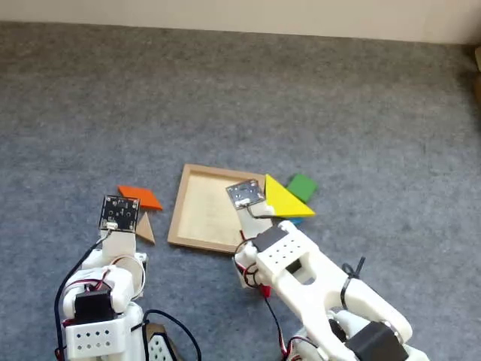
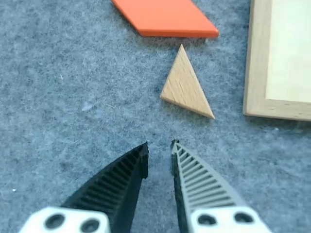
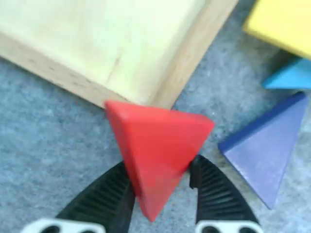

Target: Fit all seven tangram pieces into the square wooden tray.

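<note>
R gripper [image 3: 159,167] pinches a red tri [image 3: 158,141] betw. both fingers, one flat face to the cam, sharp point toward the wrist. It hangs just outside the tray [image 3: 194,53], at a corner of the rim. The tri's wide end overlaps that corner in the wrist view; contact can't be told. The tray floor in sight is bare wood.

Beside the grip, on the carpet [image 2: 73,97]: purple tri [image 3: 267,155], near the red one but apart. Blue piece [image 3: 291,75] lies just past it. Yellow tri [image 1: 284,197] sits close by the tray's rim, w/ green sq [image 1: 302,186] right at its far side.

L gripper [image 2: 159,144] is low over the carpet, jaws a narrow gap apart, nothing betw. them. Ahead of the tips lies a wood tri [image 2: 186,85], flat, w/ bare carpet betw. it and the tips. A carpet strip separates it from the tray's outer edge. Orange parallelogram [image 2: 165,17] lies just beyond, its long edge nearly meeting the wood tri's apex.
</note>
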You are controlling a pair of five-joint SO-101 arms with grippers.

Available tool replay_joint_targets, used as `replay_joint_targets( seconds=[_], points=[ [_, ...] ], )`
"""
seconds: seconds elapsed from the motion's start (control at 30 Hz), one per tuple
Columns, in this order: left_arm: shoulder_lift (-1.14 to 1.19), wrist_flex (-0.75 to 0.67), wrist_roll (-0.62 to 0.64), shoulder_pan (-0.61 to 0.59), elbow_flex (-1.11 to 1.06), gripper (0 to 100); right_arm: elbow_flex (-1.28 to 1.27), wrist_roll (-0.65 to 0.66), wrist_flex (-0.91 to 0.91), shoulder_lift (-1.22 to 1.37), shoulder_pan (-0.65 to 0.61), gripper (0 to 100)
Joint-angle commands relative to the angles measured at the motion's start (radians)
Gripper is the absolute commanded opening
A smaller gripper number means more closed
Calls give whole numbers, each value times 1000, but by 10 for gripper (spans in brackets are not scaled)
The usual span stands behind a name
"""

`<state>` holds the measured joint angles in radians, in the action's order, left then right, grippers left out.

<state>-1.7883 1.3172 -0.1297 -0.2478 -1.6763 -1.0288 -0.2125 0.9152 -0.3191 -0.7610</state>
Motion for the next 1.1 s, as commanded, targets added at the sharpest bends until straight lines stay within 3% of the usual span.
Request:
replay_joint_targets(
  seconds=[0.0,0.13,0.33,0.7,1.07],
  points=[
    [-28,3,3,-8,-19,91,81,17,-19,15,12,64],
    [-28,3,3,-8,-19,91,101,91,-18,15,44,6],
    [-28,3,3,-8,-19,91,101,149,4,-16,101,4],
    [-28,3,3,-8,-19,91,194,199,165,-414,133,4],
    [-30,3,3,-10,-19,91,458,212,128,-170,70,4]
  ],
)
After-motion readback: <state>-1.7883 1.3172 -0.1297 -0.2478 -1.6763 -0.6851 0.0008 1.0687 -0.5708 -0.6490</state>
